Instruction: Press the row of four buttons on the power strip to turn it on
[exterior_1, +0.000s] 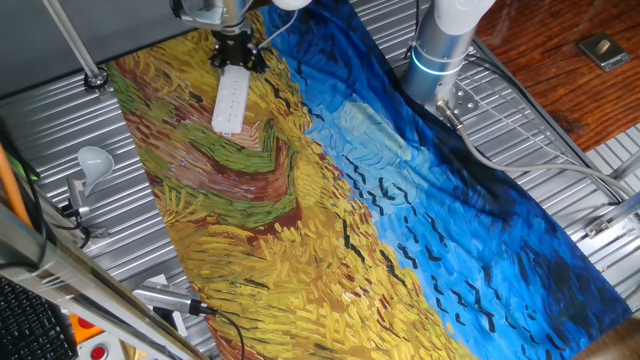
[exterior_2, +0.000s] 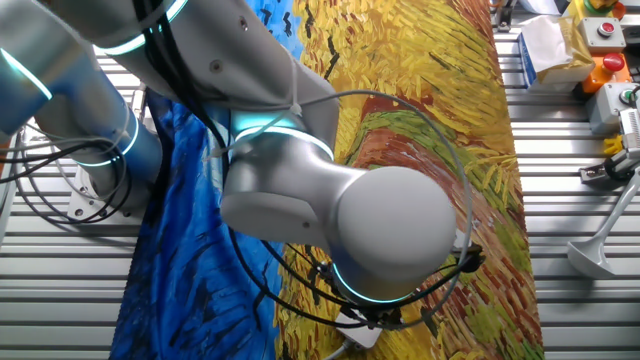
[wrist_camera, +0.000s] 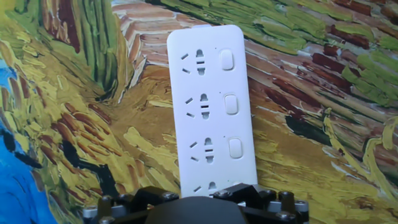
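Observation:
The white power strip (exterior_1: 228, 100) lies flat on the yellow part of the painted cloth, lengthwise away from the camera in the hand view (wrist_camera: 210, 106). Three buttons of the row show down its right side (wrist_camera: 231, 104), each beside a socket. The strip's near end is hidden under the hand, so only the top edge of a fourth button can be seen. My gripper (exterior_1: 237, 52) hangs over the strip's far end in one fixed view, and its dark body (wrist_camera: 196, 200) fills the lower edge of the hand view. No view shows a gap or contact between the fingertips. The arm blocks the strip in the other fixed view.
A painted cloth (exterior_1: 400, 200) covers the slatted metal table. A white ladle lies at the left and loose metal tools (exterior_1: 165, 298) lie near the front. The arm's base (exterior_1: 445, 40) rises at the back. Control boxes (exterior_2: 605, 40) sit beside the cloth.

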